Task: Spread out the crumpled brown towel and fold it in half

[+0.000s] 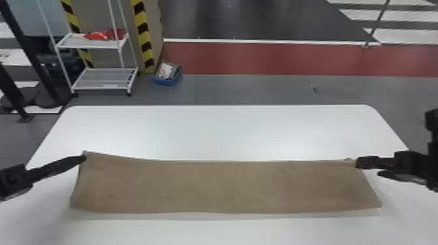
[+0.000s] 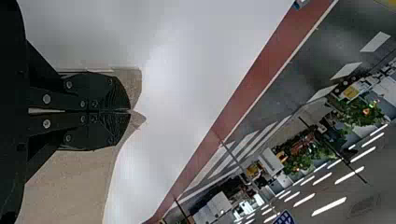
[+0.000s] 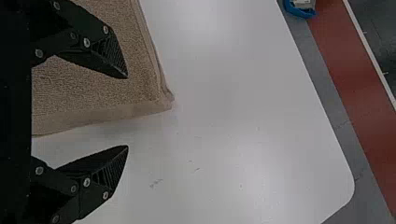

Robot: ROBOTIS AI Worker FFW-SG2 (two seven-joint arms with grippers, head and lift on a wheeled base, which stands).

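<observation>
Brown towel [image 1: 225, 187] looks spread, left gripper [image 2: 130, 111] pinching one corner, right gripper [image 3: 127, 112] wide, another corner just past its tips; half-fold apparently unfinished.

A brown towel [image 1: 225, 187] lies in a long strip across the white table [image 1: 225, 130].

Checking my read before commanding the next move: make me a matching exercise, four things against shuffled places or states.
1. Left gripper
2. Right gripper
3. Brown towel
4. Blue bin

A. On the floor beyond the table
B. Jaws apart at a towel corner
C. Spread over the table
D. Jaws shut on the towel

Pairs: 1-D; 2-B; 3-C; 4-A
</observation>
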